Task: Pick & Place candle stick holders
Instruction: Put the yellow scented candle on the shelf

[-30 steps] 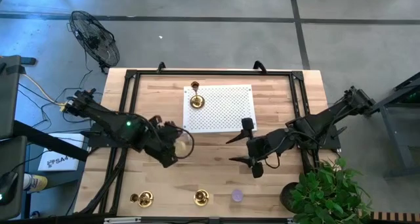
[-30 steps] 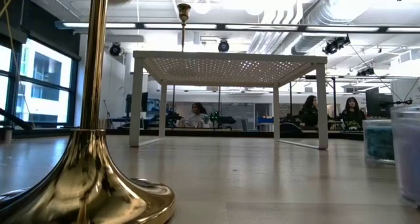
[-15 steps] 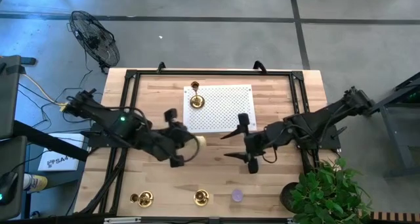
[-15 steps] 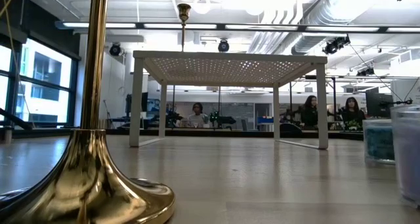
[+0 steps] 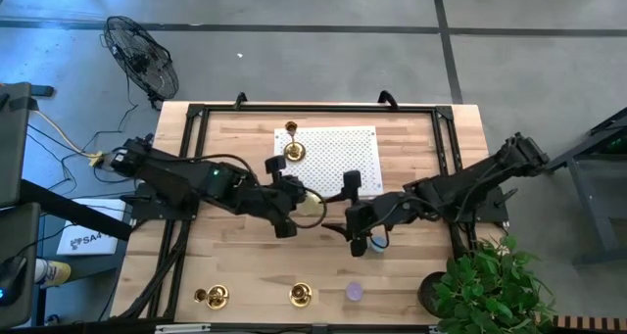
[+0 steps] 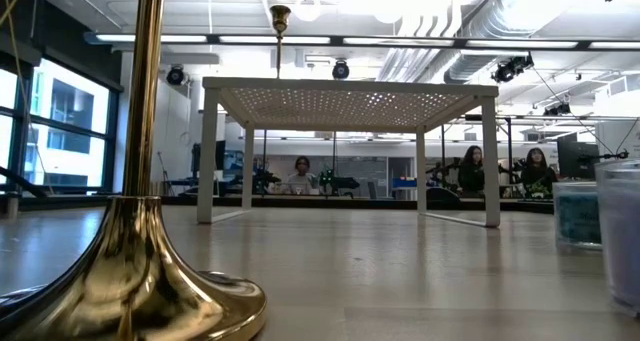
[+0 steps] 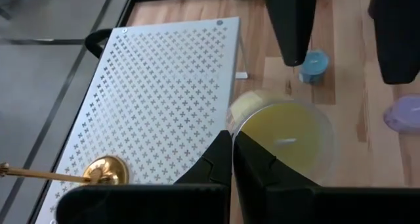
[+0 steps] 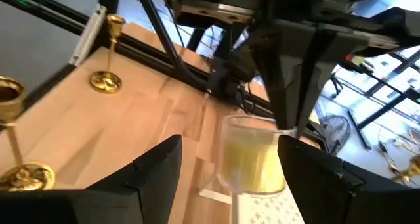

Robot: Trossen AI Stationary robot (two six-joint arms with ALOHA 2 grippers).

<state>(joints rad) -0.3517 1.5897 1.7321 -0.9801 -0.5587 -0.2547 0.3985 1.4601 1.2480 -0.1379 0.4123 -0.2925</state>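
left gripper (image 5: 294, 209): mid-frame in the high view, our fingers clenched on the rim of a yellow candle glass (image 5: 310, 206)
right gripper (image 5: 355, 216): just right of the glass, fingers spread wide
candle stick holders: one (image 5: 292, 147) on the white perforated stand (image 5: 338, 163), upper centre; two (image 5: 212, 296) (image 5: 300, 295) on the table (image 5: 411, 138), along the bottom edge
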